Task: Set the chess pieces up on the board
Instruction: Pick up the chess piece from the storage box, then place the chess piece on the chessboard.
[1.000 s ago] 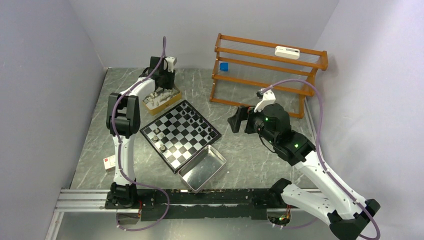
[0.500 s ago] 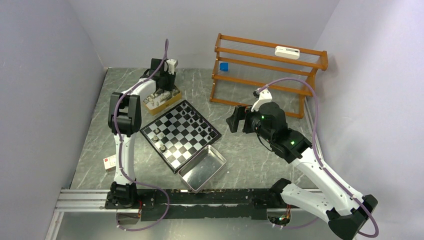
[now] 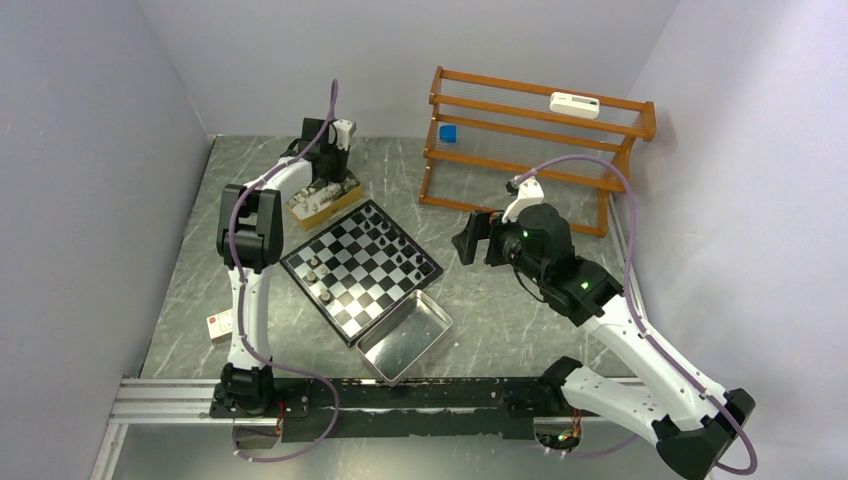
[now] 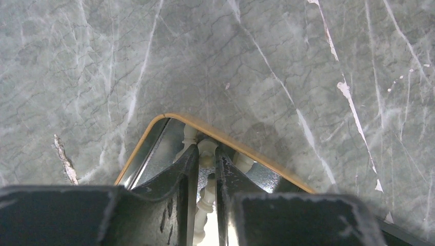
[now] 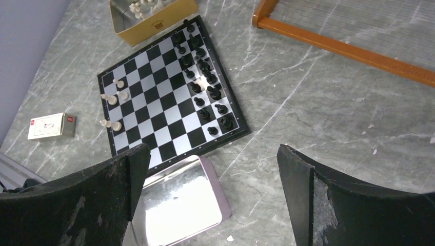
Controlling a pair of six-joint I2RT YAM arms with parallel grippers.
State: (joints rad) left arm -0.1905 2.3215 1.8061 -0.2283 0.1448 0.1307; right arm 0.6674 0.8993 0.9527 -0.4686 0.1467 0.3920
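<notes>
The board [image 3: 352, 278] lies mid-table, also seen in the right wrist view [image 5: 169, 110]. Several black chess pieces [image 5: 205, 82] stand along its far-right side, and a few cream ones [image 5: 115, 97] stand near its left side. My left gripper [image 3: 325, 185] reaches down into the gold-coloured box [image 3: 322, 205] behind the board. In the left wrist view its fingers [image 4: 206, 154] are shut on the head of a cream piece [image 4: 208, 147], with more cream pieces lying around it inside the box [image 4: 231, 141]. My right gripper [image 3: 468, 240] hangs wide open and holds nothing [image 5: 213, 154], above the table right of the board.
A shiny metal tray [image 3: 405, 335] lies at the board's near corner. A wooden rack [image 3: 530, 140] stands at the back right with a blue cube [image 3: 448, 133] and a white item [image 3: 574, 104] on it. A small card box [image 3: 218, 324] lies near the left wall.
The left gripper shifted slightly right over the gold box and its jaws narrowed onto a cream piece. The right arm edged a little left, still open.
</notes>
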